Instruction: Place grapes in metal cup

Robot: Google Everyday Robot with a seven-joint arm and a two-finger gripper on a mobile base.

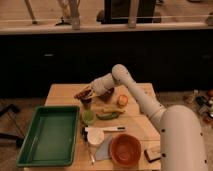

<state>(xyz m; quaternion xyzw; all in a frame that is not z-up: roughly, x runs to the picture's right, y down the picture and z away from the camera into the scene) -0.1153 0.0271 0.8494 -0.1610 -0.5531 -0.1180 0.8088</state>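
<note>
My gripper (88,95) is at the far left part of the wooden table, at the end of the white arm that reaches in from the right. It is opening around the dark red-purple grapes (81,93), which stick out to its left. It is letting go of them just above the small dark metal cup (87,104). The cup stands upright on the table right under the gripper, and its rim is partly hidden by the gripper.
A round pale-green item (88,116) sits just in front of the cup. A yellow-green banana-like fruit (108,114) and an orange fruit (121,100) lie to the right. A green tray (47,136), a white cup (95,137) and an orange bowl (125,149) are nearer.
</note>
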